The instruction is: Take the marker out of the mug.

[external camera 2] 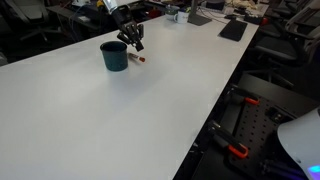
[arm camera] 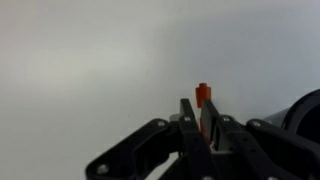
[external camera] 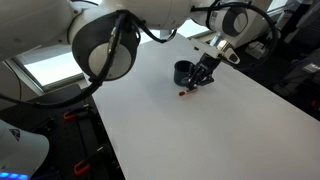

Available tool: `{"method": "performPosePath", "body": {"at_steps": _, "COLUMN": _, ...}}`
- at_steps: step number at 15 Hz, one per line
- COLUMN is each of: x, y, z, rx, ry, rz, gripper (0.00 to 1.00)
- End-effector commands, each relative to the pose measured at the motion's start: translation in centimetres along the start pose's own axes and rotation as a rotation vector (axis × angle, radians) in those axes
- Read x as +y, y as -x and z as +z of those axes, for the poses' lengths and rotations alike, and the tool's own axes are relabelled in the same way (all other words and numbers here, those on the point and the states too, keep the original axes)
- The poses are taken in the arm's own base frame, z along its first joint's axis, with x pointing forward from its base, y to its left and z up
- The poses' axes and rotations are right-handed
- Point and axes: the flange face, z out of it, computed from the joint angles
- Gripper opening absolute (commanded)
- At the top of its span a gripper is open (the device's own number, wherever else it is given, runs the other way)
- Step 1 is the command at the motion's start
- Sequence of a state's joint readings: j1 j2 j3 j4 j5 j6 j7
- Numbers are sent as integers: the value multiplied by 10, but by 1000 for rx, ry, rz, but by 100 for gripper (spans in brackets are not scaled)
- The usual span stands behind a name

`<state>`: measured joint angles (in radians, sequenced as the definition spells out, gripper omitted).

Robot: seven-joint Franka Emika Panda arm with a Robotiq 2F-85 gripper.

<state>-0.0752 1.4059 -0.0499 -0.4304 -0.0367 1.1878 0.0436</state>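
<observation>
My gripper (arm camera: 201,112) clamps the thin dark red-tipped marker (arm camera: 203,93), centre frame, glossy navy mug (arm camera: 305,112) right edge; lower onto white table (arm camera: 80,60), release gently.

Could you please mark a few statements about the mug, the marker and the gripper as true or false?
1. The marker is outside the mug. True.
2. The gripper is open and empty. False: it is shut on the marker.
3. The mug lies on its side. False: it stands upright.
4. The mug stands on the white table. True.
</observation>
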Motion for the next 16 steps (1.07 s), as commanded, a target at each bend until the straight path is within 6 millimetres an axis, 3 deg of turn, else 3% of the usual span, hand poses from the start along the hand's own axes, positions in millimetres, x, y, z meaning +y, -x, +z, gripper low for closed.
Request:
{"method": "performPosePath", "body": {"at_steps": 1, "x": 3, "y": 6, "z": 2, "rx": -36, "ry": 6, "rz": -11, "gripper": 5}}
{"method": "performPosePath", "body": {"at_steps": 2, "x": 4, "y": 5, "z": 4, "rx": -47, "ry": 10, "rz": -9, "gripper": 5}}
{"method": "performPosePath", "body": {"at_steps": 3, "x": 4, "y": 6, "z": 5, "rx": -57, "ry": 12, "rz": -10, "gripper": 44}}
{"method": "performPosePath", "body": {"at_steps": 5, "x": 3, "y": 7, "z": 7, "rx": -73, "ry": 15, "rz": -17, "gripper": 50}}
{"method": "performPosePath", "body": {"at_steps": 9, "x": 0, "y": 15, "z": 10, "rx": -131, "ry": -19, "rz": -95, "gripper": 80}}
{"method": "performPosePath", "body": {"at_steps": 10, "x": 2, "y": 8, "z": 13, "rx": -87, "ry": -6, "rz": -54, "gripper": 63}}
{"method": "performPosePath", "body": {"at_steps": 12, "x": 1, "y": 10, "z": 14, "rx": -108, "ry": -9, "rz": -75, "gripper": 79}}
{"method": "performPosePath", "body": {"at_steps": 16, "x": 0, "y": 10, "z": 14, "rx": -110, "ry": -12, "rz": -82, "gripper": 80}}
